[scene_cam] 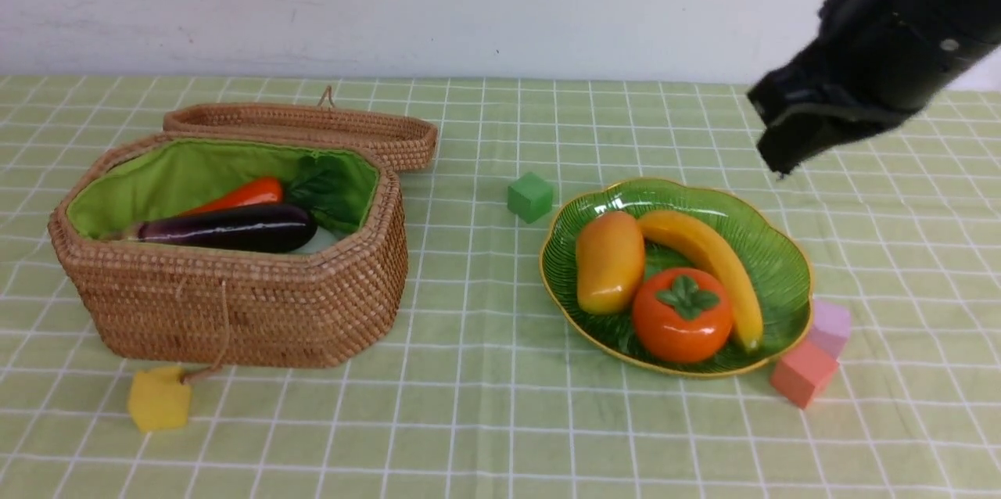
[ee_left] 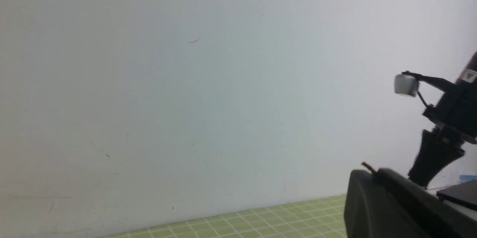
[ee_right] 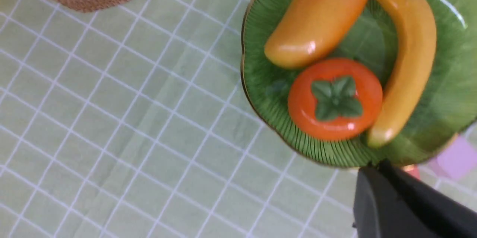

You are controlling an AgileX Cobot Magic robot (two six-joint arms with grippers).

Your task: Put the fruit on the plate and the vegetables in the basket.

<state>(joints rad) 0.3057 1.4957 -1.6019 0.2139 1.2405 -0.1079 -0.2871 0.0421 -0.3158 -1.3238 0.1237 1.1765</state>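
The green plate (scene_cam: 782,260) holds the mango (scene_cam: 609,260), the banana (scene_cam: 715,260) and the persimmon (scene_cam: 682,315); all show in the right wrist view too, with the banana nearest my fingers. The wicker basket (scene_cam: 258,303) holds the purple eggplant (scene_cam: 231,228), the red pepper (scene_cam: 238,196) and green radish leaves (scene_cam: 328,186); the cucumber is hidden. My right gripper (scene_cam: 782,159) is shut and empty, raised above the plate's far right rim. My left gripper (ee_left: 372,176) is shut and empty, facing the wall, outside the front view.
The flat wicker lid (scene_cam: 313,127) lies behind the basket. Foam cubes lie about: green (scene_cam: 530,196) left of the plate, yellow (scene_cam: 159,398) in front of the basket by its cord, red (scene_cam: 802,372) and lilac (scene_cam: 830,327) at the plate's near right rim.
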